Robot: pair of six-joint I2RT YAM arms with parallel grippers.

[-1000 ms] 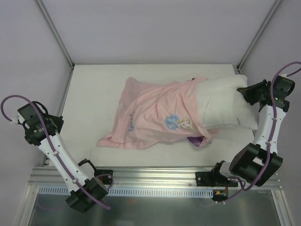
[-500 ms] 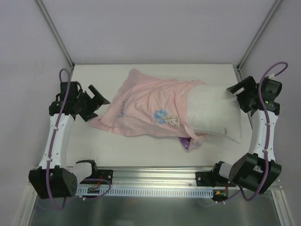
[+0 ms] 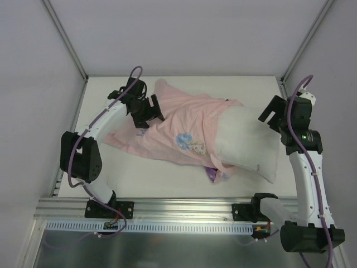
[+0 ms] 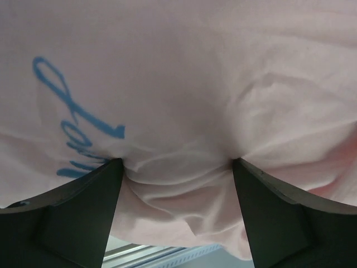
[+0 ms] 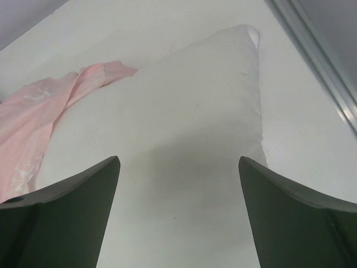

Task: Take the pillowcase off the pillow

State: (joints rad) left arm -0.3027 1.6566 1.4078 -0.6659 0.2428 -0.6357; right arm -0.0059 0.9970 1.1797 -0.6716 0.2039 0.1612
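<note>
My left hand [image 3: 149,113] is spread wide, and its fingers [image 4: 83,212] press down on the pillowcase [image 3: 178,125] beside the blue lettering [image 4: 72,131] — some pink cloth is bunched between them, but it is not pinched. The pillowcase lies crumpled across the middle of the table [image 3: 111,89], pale side up, and covers only the left end of the pillow [image 3: 248,145]. The right part of the pillow is bare. My right hand [image 3: 269,113] is also spread, over the pillow's right end — I cannot tell if it touches.
</note>
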